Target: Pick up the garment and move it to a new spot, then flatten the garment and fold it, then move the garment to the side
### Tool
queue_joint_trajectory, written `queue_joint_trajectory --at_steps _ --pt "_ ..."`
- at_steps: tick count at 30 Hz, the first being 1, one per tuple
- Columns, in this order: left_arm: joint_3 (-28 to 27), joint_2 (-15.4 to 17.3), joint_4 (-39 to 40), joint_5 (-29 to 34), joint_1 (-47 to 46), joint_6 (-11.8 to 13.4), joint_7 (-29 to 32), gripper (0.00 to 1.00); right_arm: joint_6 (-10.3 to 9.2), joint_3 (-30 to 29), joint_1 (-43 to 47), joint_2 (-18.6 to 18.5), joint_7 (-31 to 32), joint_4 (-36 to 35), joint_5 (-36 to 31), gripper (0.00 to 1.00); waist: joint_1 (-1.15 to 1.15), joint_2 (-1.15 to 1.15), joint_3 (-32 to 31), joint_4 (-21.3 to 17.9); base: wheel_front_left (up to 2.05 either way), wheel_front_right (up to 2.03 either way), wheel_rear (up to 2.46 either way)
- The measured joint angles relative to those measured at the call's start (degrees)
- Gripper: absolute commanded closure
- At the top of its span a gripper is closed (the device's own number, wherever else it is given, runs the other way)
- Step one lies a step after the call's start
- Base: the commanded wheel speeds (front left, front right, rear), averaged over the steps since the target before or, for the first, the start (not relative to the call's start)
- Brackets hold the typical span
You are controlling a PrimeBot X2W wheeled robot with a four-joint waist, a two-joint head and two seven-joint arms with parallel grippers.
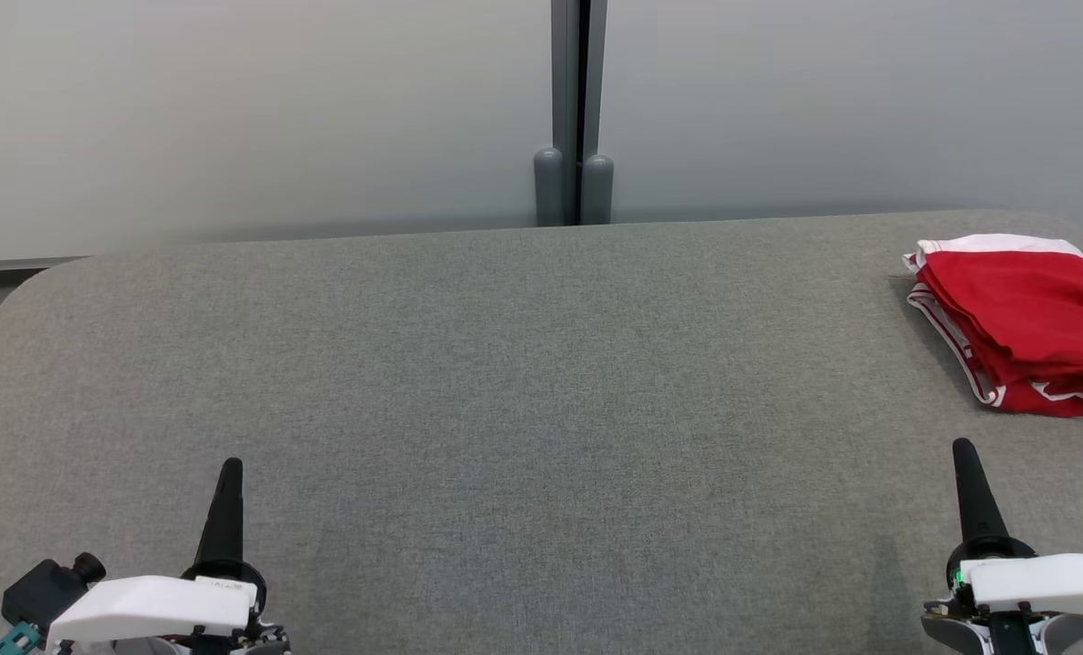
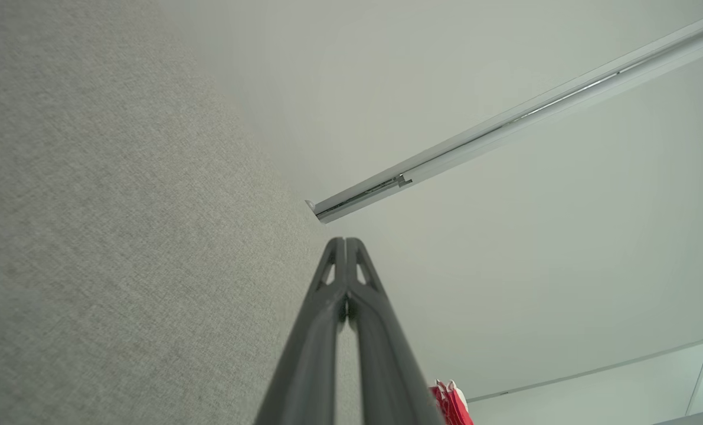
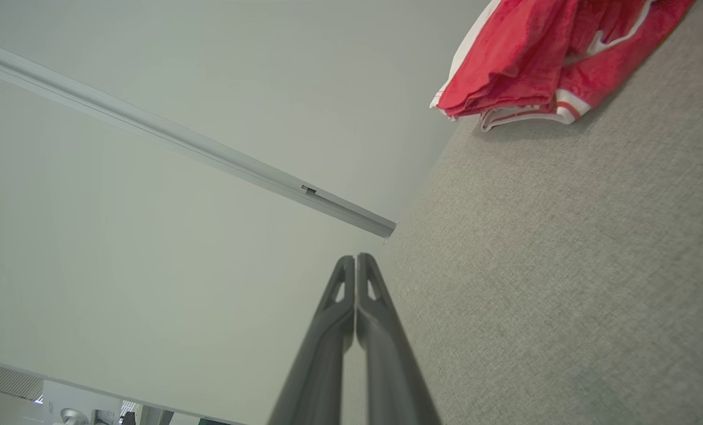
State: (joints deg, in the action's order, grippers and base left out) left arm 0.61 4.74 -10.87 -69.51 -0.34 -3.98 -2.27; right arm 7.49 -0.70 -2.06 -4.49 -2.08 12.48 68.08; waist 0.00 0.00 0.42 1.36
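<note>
A broad grey fabric-covered worktop (image 1: 523,364) stretches in front of the robot, backed by pale wall panels (image 1: 232,109) that meet at a dark grey post (image 1: 576,109). The red garment (image 1: 1023,327), trimmed in white, lies in stacked layers at the worktop's far right edge, partly cut off by the head view's right border. It sits ahead of the right gripper (image 1: 963,450) and to that gripper's right, and well apart from the left gripper (image 1: 230,468). Both grippers sit low at the near edge, one at each corner. Each wrist view shows its pair of fingers (image 2: 310,354) pressed together along their length and holding nothing.

With the garment layered and lying off to the side, the task looks to be at or near its end, and the step in hand appears to be resting the arms clear of the pile. Doing that well means keeping the right arm back from the near trimmed edge so the layers are not nudged askew. If the pile needs another shift, the right arm is the nearer one. Its fingers should part before they reach the cloth and then pinch through every layer at once, because loose fabric like this is likely to slide apart if only the top layer is caught.
</note>
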Motion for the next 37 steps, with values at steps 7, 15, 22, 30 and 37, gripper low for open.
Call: queue_joint_trajectory --at_steps 7,15,22,30,37 --pt "-0.7 0.0 -0.5 -4.0 -0.6 -0.5 1.0 1.0 0.0 -0.5 -0.4 0.0 1.0 0.2 4.0 1.0 0.0 0.0 0.0 -0.2 0.0 0.0 0.0" --pt "-1.4 0.0 -1.0 -8.2 -1.4 -1.1 2.1 1.0 0.0 -1.0 -1.2 0.0 2.1 0.4 8.3 1.0 0.0 0.0 -0.1 -0.4 0.0 0.0 0.0" --pt "-2.0 0.0 -1.3 -11.5 -2.4 -1.6 3.0 1.0 0.0 -1.6 -1.6 0.0 3.1 0.7 11.8 1.0 0.0 0.0 -0.1 -0.5 0.0 0.0 0.0" --pt "-2.7 0.0 -1.9 -15.1 -2.9 -2.1 4.0 1.0 0.0 -2.2 -2.2 0.0 4.1 0.9 15.5 1.0 0.0 0.0 -0.1 -0.7 0.0 0.0 0.0" --pt "-3.3 -0.1 -2.2 -17.9 -3.7 -2.5 4.9 1.0 0.0 -2.6 -2.7 0.1 5.0 1.1 18.7 1.0 0.0 0.0 -0.2 -0.9 0.0 0.0 0.0"
